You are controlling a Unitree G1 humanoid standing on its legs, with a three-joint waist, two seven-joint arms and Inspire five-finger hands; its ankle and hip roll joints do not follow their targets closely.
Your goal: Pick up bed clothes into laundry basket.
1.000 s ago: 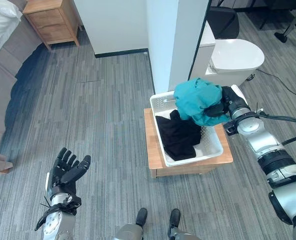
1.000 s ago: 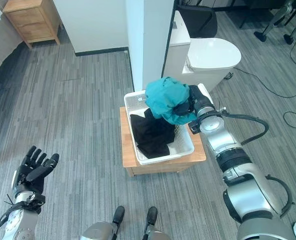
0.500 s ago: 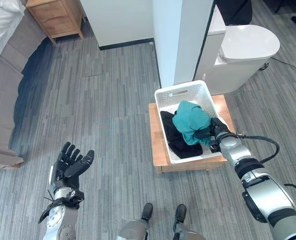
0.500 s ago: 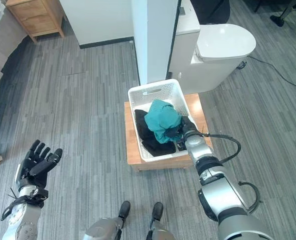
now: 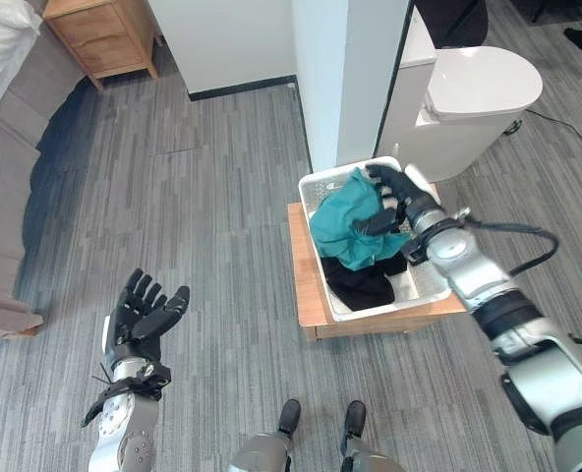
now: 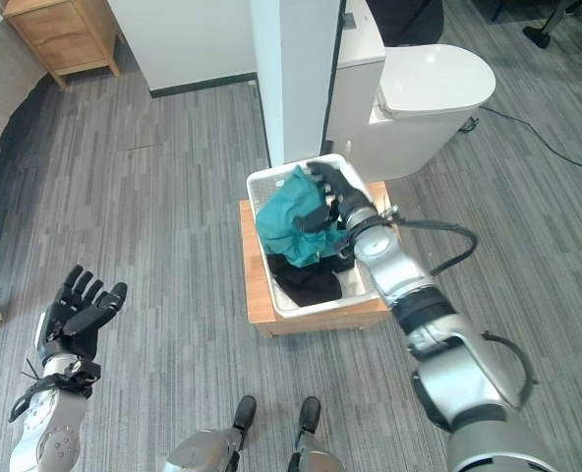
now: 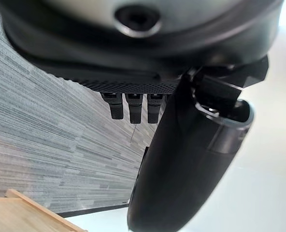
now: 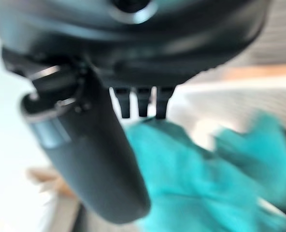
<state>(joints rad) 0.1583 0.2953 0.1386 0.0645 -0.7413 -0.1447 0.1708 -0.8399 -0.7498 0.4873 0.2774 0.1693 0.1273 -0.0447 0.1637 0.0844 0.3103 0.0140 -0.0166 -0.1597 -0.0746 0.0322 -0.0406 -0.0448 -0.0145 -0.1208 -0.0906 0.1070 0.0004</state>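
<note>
here the teal garment point(image 5: 344, 228) lies in the basket point(image 5: 421, 285), just beside spread fingers point(image 5: 381, 177).

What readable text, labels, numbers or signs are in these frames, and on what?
None: no word, number, label or sign can be read in these frames.
Laundry basket: plain white, no print visible.
Teal garment and black garment in the basket: no tag or logo visible.
Wooden nightstand and toilet: no markings visible.
Right hand and left hand: no lettering legible.
</note>
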